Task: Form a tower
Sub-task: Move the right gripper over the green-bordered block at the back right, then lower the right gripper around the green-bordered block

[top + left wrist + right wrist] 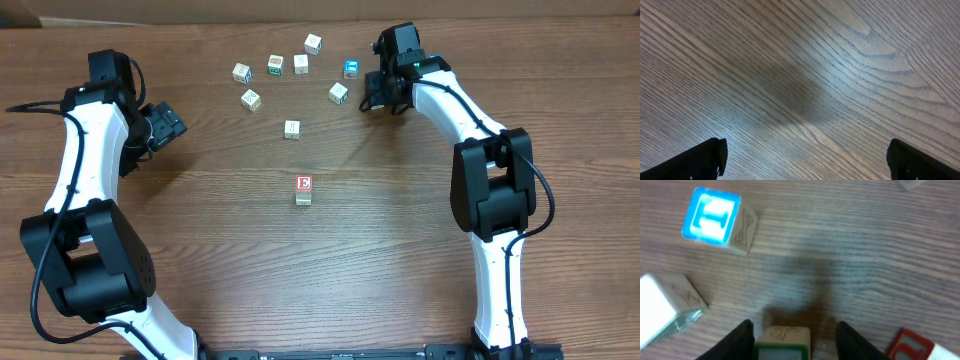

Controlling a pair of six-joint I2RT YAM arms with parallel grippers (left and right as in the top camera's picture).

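Overhead: the tower point(304, 190) stands alone mid-worktop point(400, 250), with open room all round. Loose cubes point(291, 128) scatter toward the far edge.

Left wrist: the left fingers point(700, 160) are spread wide over bare wood.

Right wrist: the right fingers point(742, 340) are parted astride a green cube point(782, 342) — a gap shows on one side. A blue cube point(715, 220) lies near.

The table point(200, 240) is brown wood with dark, streaky grain. The tower point(304, 191) is pale wood, and its top face is red with a white letter. Beyond the tower, the blue-faced cube point(351, 69) glows bright, and the green-framed cube point(275, 64) sits among pale ones. The left arm point(78, 150) and right arm point(465, 115) are white with black joints.
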